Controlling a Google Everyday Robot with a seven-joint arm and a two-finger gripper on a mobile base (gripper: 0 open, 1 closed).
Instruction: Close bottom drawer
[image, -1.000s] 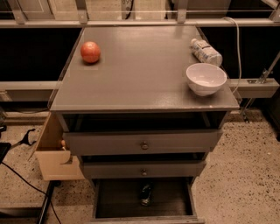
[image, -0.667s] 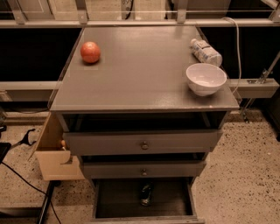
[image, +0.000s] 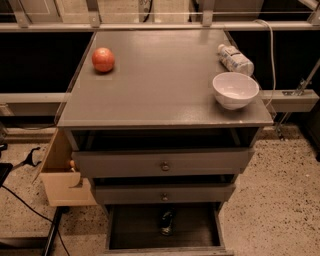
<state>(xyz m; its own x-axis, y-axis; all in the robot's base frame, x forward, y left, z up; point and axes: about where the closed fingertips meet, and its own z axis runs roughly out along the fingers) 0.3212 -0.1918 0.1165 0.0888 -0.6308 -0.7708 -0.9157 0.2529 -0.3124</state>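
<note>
The bottom drawer (image: 137, 231), right at the foot of the cabinet (image: 160, 90), stood pulled far out with a small dark thing (image: 166, 221) inside, so no closing was done yet, and the hand was out of sight, its grip unknown.

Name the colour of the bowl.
The bowl is white, camera view; end effector out of view.

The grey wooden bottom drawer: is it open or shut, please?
Open: bottom drawer pulled out, dark inside showing. Gripper not in view.
</note>
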